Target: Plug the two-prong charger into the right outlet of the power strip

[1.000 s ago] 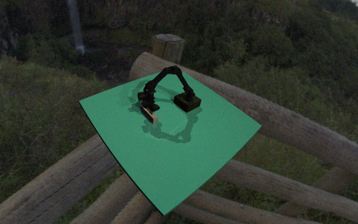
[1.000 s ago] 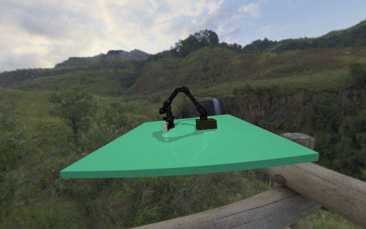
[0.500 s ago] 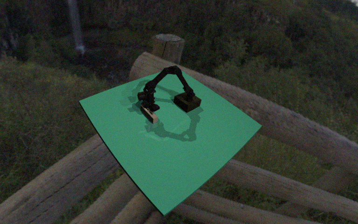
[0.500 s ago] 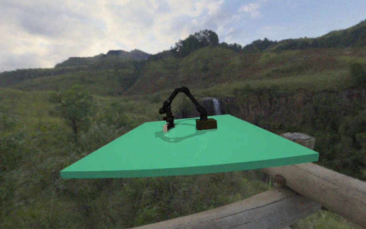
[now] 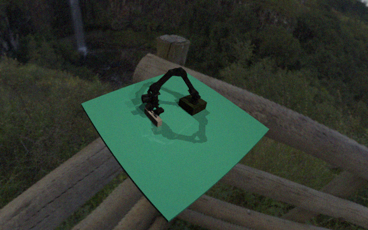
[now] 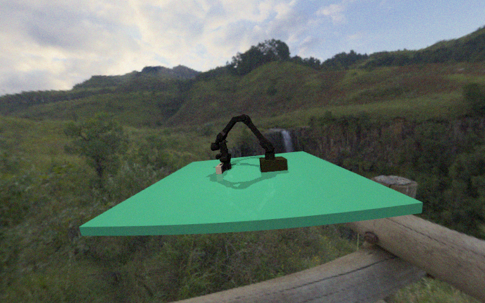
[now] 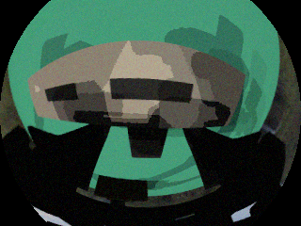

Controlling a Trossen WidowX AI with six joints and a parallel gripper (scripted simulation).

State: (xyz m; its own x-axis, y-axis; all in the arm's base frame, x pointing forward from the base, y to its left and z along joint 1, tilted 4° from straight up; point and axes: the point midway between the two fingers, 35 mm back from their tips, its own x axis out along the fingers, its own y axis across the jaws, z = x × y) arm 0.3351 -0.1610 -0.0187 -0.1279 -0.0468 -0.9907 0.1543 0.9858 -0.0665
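Evidently, the fingers (image 5: 159,110) (image 6: 226,165) stand released, parted about a dark block, presumably the charger (image 7: 147,142), at the near edge of the power strip (image 5: 154,118) (image 6: 218,169) (image 7: 141,61). The strip's long axis runs crosswise in the wrist view. Seating is indeterminable; withdrawal should avoid brushing the charger.

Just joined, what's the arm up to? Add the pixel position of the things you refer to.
The WidowX arm (image 5: 177,71) (image 6: 243,117) is reaching down at the power strip (image 5: 158,121) (image 6: 218,169) (image 7: 141,105) on the green table top (image 5: 173,173) (image 6: 250,210). Its gripper (image 5: 155,111) (image 6: 225,168) is open, fingers holding nothing. I can't tell whether the charger is plugged in.
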